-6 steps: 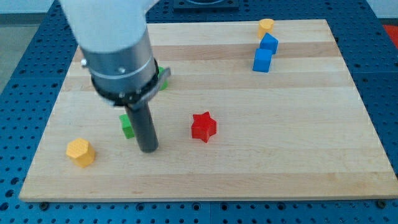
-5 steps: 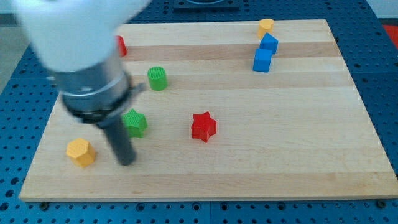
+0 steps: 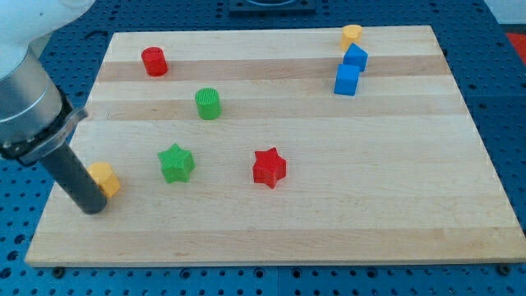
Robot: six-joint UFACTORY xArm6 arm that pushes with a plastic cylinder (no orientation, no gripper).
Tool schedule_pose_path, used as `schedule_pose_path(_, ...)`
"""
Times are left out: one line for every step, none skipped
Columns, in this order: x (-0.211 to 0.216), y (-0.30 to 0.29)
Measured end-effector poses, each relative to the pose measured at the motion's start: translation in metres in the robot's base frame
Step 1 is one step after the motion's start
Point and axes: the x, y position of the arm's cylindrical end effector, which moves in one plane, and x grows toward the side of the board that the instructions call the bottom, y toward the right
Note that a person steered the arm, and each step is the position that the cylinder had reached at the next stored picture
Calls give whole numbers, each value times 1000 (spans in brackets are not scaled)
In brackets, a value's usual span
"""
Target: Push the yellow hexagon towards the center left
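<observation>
My tip [image 3: 93, 207] rests on the counter [image 3: 370, 205] near its left edge, touching the yellow hexagon [image 3: 106, 178] from the lower left. The tool is a bare rod holding nothing. Green star [image 3: 176, 163] lies near, to the hexagon's right.

A pale striped wooden tabletop [image 3: 329, 205] carries a yellow hexagon [image 3: 105, 178], a green star [image 3: 176, 163], a red star [image 3: 269, 167], a green cylinder [image 3: 208, 104], a red cylinder [image 3: 154, 62], two blue blocks [image 3: 355, 57] [image 3: 347, 80], and a second yellow block [image 3: 352, 34]; my tip [image 3: 92, 209] is dark.
</observation>
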Motion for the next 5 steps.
schedule_pose_path(-24, 0)
schedule_pose_path(-41, -7)
schedule_pose_path(-59, -7)
schedule_pose_path(-82, -18)
schedule_pose_path(-100, -33)
